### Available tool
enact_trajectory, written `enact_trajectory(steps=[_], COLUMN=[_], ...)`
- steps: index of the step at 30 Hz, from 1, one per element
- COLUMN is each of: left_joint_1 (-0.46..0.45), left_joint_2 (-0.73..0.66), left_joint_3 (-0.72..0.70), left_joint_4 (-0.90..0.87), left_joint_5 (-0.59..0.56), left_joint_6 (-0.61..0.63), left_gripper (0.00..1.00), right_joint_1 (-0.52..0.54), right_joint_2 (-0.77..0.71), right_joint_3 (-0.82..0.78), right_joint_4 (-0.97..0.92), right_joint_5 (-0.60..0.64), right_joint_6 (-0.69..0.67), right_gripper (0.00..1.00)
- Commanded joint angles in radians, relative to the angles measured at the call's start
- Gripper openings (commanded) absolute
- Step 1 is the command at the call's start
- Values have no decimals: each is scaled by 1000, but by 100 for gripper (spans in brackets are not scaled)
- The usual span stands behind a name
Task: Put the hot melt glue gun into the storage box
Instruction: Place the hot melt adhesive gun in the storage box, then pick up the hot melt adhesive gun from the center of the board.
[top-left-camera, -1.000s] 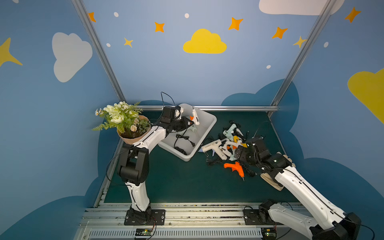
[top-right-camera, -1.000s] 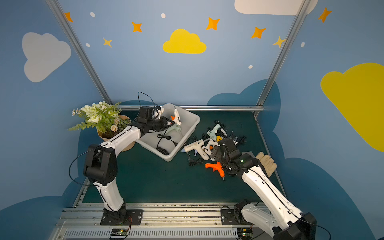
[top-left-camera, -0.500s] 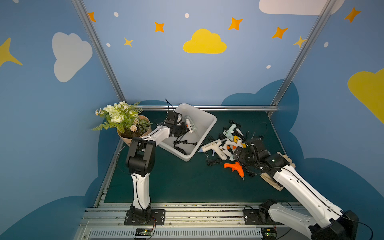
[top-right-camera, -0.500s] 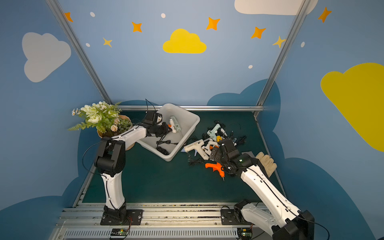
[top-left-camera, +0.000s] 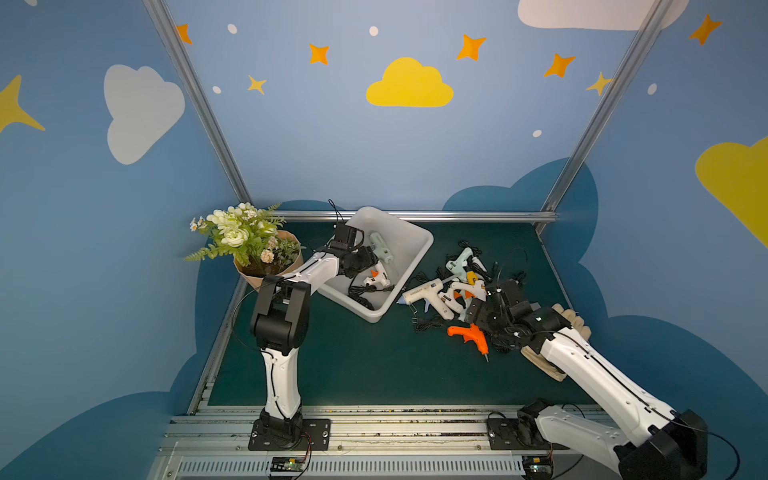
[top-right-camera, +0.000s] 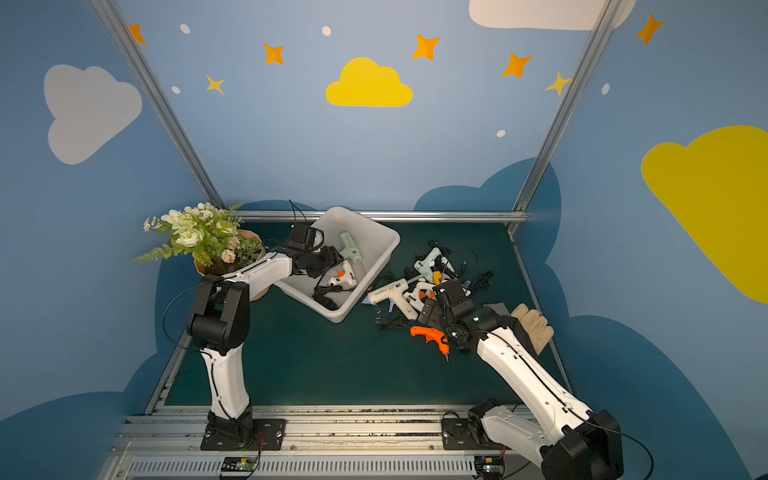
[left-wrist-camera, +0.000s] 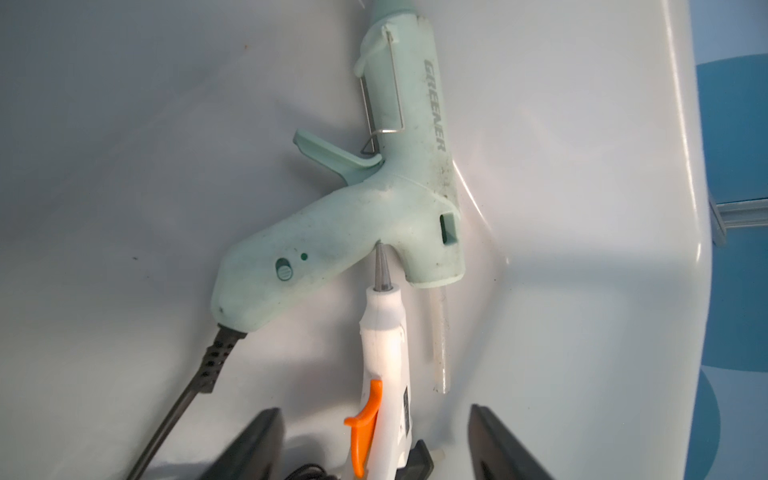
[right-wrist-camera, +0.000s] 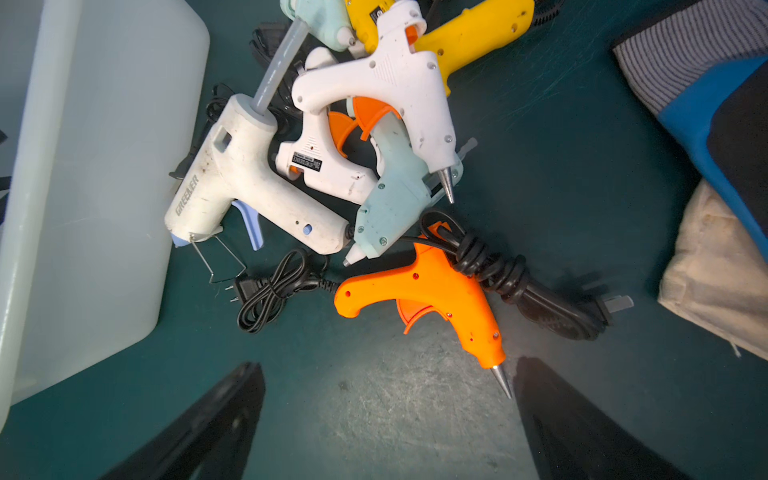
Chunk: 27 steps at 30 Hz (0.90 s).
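The white storage box (top-left-camera: 419, 254) (top-right-camera: 384, 249) sits tilted at the back of the green mat. Inside it lie a mint glue gun (left-wrist-camera: 374, 216) (top-left-camera: 381, 249) and a small white glue gun (left-wrist-camera: 386, 374) (top-left-camera: 376, 279) with an orange trigger. My left gripper (left-wrist-camera: 374, 415) (top-left-camera: 365, 266) is down in the box, open. The white gun lies loose between its fingers (left-wrist-camera: 257, 440), touching neither. My right gripper (right-wrist-camera: 386, 370) (top-left-camera: 478, 316) hovers open over the mat. Just ahead of it lies an orange glue gun (right-wrist-camera: 428, 291) (top-left-camera: 469, 336), its nozzle close to one finger.
A pile of several more glue guns (top-left-camera: 453, 286) (right-wrist-camera: 374, 124) with tangled black cords lies right of the box. A flower pot (top-left-camera: 266, 266) stands beside the left arm. A beige glove (top-left-camera: 573, 324) and striped cloth (right-wrist-camera: 681, 54) lie near the right arm.
My left gripper came down into the box and opened, letting go of the white glue gun, which now rests on the box floor. The right arm has barely moved.
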Motion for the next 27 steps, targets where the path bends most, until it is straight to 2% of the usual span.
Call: enact_trajectory(steps=[1,2,8,14,18,21,27], left_joint_1=[1,0,-47,-143,-202,-208,-209], left_joint_2=[-108,-136,-311,-504,-624,-702,-845], left_joint_3=[-22,-32,-112,-245,-361,-450,-573], left_joint_4=[-9,-12,-25,-4,42,78,96], left_joint_5=[-47,-55,-102,-124,-116,-93,-127], left_joint_6=[23,27,51,60,41,5,-18], left_gripper=[93,99,100,100,100,100,100], right_joint_1=[-20,-29,-101,-209,-284,-331,-410], right_joint_2=[-2,-3,-5,41,128,218,416], right_joint_3=[-26,-34,-75,-64,-16,38,176], right_joint_4=[0,0,11,65,68,65,4], right_joint_5=[-17,-29,-115,-270,-302,-331,-392], right_joint_6=[7,8,-9,-118,-162,-216,-336], right_gripper=[98,98,88,76,69,62,58])
